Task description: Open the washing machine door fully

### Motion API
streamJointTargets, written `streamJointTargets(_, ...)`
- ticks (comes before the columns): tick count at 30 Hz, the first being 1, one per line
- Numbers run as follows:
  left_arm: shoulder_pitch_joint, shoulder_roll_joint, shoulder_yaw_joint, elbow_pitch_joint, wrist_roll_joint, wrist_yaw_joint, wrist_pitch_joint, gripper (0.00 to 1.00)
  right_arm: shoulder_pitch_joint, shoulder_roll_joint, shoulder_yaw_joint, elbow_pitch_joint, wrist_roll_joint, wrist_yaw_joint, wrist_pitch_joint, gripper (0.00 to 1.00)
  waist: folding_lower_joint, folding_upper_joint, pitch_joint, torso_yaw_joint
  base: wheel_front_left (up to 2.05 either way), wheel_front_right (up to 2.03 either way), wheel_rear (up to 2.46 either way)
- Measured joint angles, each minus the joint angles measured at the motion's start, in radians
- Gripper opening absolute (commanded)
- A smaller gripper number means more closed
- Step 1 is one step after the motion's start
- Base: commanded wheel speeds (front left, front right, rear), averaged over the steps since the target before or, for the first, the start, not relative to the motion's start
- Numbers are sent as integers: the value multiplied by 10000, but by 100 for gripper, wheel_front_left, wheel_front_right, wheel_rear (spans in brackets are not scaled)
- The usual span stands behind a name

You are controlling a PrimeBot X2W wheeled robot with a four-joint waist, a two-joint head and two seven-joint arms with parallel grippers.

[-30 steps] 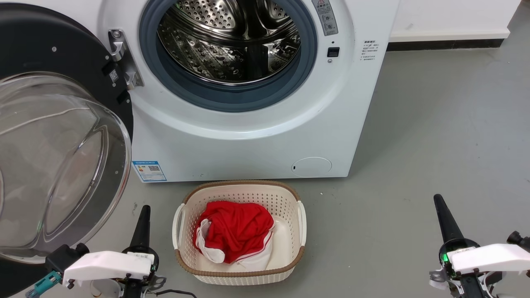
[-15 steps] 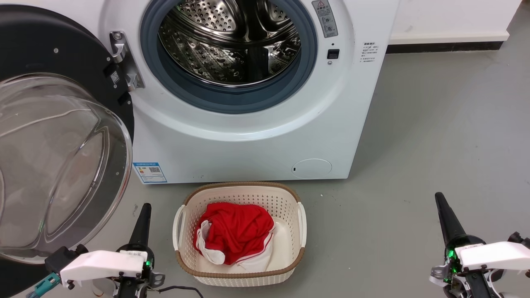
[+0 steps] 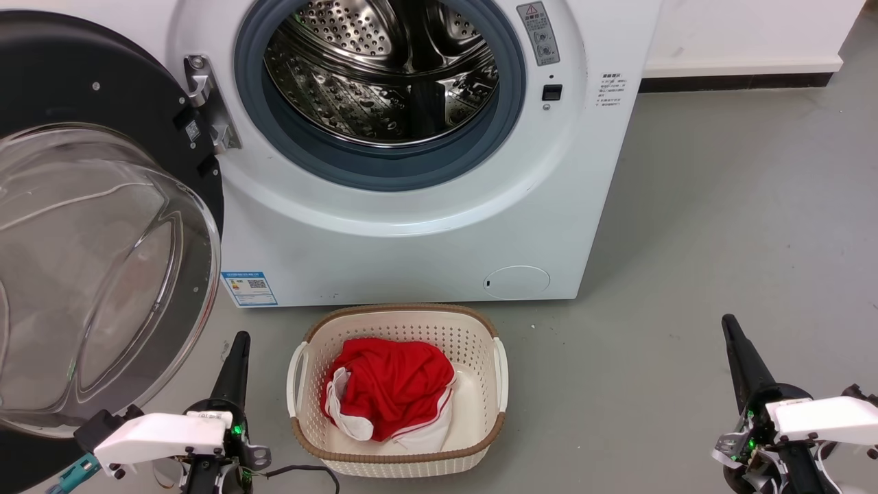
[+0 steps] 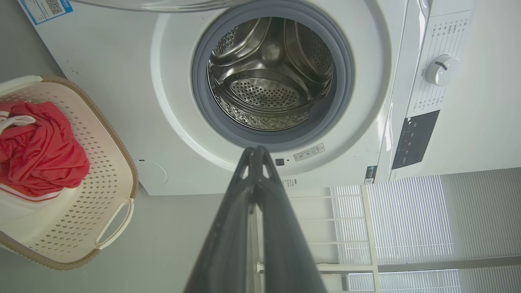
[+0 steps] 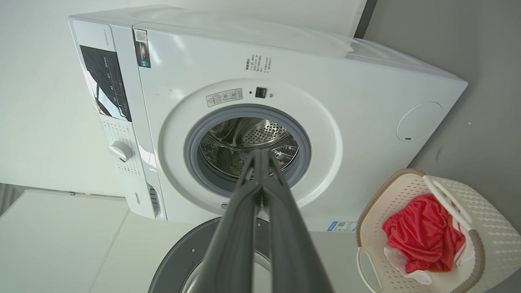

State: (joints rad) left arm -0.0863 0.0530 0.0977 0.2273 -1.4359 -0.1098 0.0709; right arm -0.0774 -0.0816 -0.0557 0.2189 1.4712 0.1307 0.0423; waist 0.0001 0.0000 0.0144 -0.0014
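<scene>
Just beside the left gripper (image 3: 240,340) curves the open washing machine door (image 3: 103,226).

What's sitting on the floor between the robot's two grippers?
In the head view, a cream laundry basket holding a red garment sits between the left gripper and the right gripper, closer to the left one. Beyond it is bare grey floor.

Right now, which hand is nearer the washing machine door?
Left. The left hand sits beside the washing machine door's lower edge; the right hand is far off, past the laundry basket.
</scene>
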Motion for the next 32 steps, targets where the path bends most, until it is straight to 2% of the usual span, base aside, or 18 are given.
streamJointTargets(24, -181, -19, 153, 186, -1728, -196, 426, 0, -215, 31, -213, 230, 1672, 0, 401, 0, 0, 0, -112, 13, 0, 0, 0)
streamJointTargets(32, -193, -21, 157, 192, -1766, -198, 437, 0, -220, 50, -247, 238, 1709, 0, 458, 0, 0, 0, -113, 14, 0, 0, 0)
